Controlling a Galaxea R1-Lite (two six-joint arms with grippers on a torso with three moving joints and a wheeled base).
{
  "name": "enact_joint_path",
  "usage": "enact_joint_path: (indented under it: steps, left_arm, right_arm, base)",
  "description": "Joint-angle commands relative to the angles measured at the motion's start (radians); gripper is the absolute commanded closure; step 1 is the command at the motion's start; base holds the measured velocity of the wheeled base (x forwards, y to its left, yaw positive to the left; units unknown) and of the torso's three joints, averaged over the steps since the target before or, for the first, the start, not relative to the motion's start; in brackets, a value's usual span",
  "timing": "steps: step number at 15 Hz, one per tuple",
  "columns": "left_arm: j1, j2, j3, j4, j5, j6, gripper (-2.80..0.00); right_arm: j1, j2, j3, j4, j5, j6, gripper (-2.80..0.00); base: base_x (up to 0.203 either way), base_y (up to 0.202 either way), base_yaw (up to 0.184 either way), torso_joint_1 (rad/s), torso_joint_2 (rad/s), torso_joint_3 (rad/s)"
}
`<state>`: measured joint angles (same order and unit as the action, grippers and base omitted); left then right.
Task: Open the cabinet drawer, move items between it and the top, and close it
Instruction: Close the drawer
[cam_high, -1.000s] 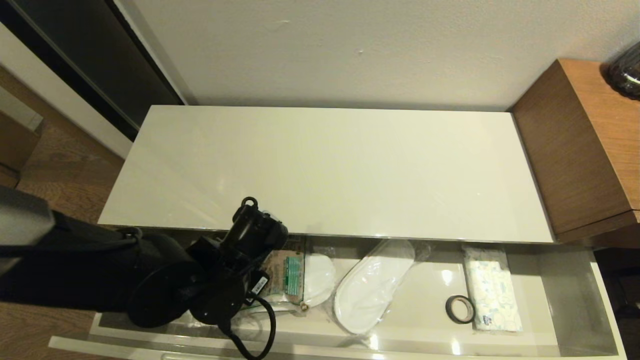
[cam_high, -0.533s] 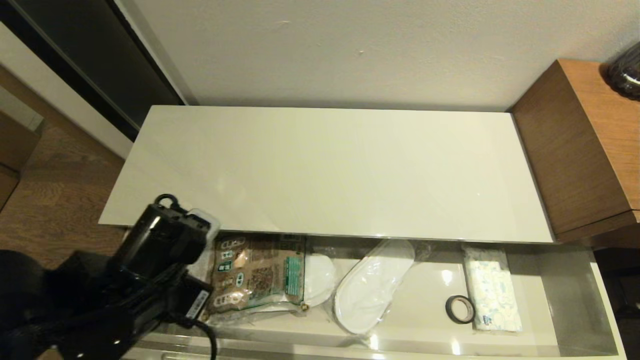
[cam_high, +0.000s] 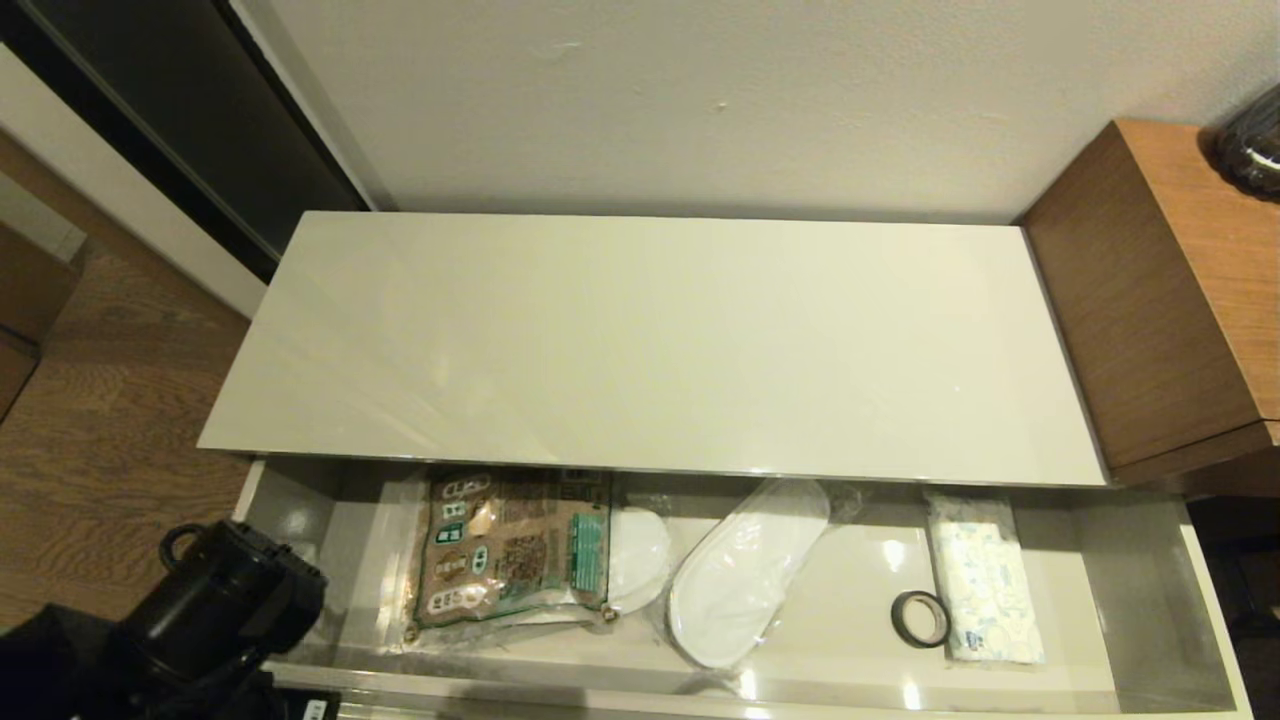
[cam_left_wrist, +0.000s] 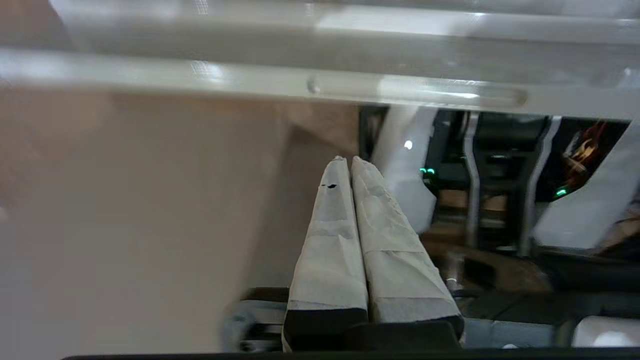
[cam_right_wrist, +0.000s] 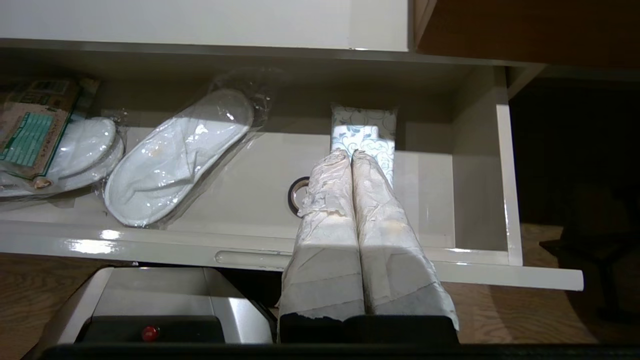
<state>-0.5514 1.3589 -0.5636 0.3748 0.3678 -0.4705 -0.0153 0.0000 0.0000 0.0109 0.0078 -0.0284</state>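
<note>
The cabinet drawer (cam_high: 1135, 590) is pulled open below the top (cam_high: 650, 340), which is bare. In the drawer lie the brown-and-green packet (cam_high: 505, 550) at the left, the dark tape ring (cam_high: 920, 618) and the tissue pack (cam_high: 985, 585) at the right. My left arm (cam_high: 220, 605) hangs outside the drawer's front left corner; its left gripper (cam_left_wrist: 348, 159) is shut on nothing, in front of the drawer's face panel (cam_left_wrist: 320, 85). My right gripper (cam_right_wrist: 350, 152) is shut and empty, in front of the drawer, lined up with the tape ring (cam_right_wrist: 295, 192) and tissue pack (cam_right_wrist: 364, 127).
Plastic-wrapped white slippers (cam_high: 745, 575) lie in the middle of the drawer, one partly under the packet. A taller brown wooden unit (cam_high: 1170, 300) stands to the right of the top. Wood floor (cam_high: 110, 400) is at the left.
My left arm has pulled back from over the packet, up and to the left, out of the drawer, and its gripper has shut. The packet now lies uncovered in the drawer.
</note>
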Motion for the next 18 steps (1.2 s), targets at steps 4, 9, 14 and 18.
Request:
enact_joint_path:
  steps: [4, 9, 14, 18]
  left_arm:
    - [-0.014, 0.163, 0.176, -0.203, -0.013, -0.095, 0.00]
    - [-0.015, 0.347, 0.208, -0.392, -0.004, -0.187, 0.00]
    - [-0.016, 0.452, 0.190, -0.488, 0.026, -0.240, 0.00]
    - [-0.015, 0.485, 0.161, -0.505, 0.053, -0.266, 0.00]
  right_arm:
    - [0.000, 0.000, 0.000, 0.000, 0.001, -0.001, 0.00]
    - [0.000, 0.000, 0.000, 0.000, 0.001, -0.001, 0.00]
    - [0.000, 0.000, 0.000, 0.000, 0.001, -0.001, 0.00]
    - [0.000, 0.000, 0.000, 0.000, 0.000, -0.001, 0.00]
  base:
    - [0.000, 0.000, 0.000, 0.000, 0.00, 0.000]
    - [0.000, 0.000, 0.000, 0.000, 0.00, 0.000]
    - [0.000, 0.000, 0.000, 0.000, 0.00, 0.000]
    - [0.000, 0.000, 0.000, 0.000, 0.00, 0.000]
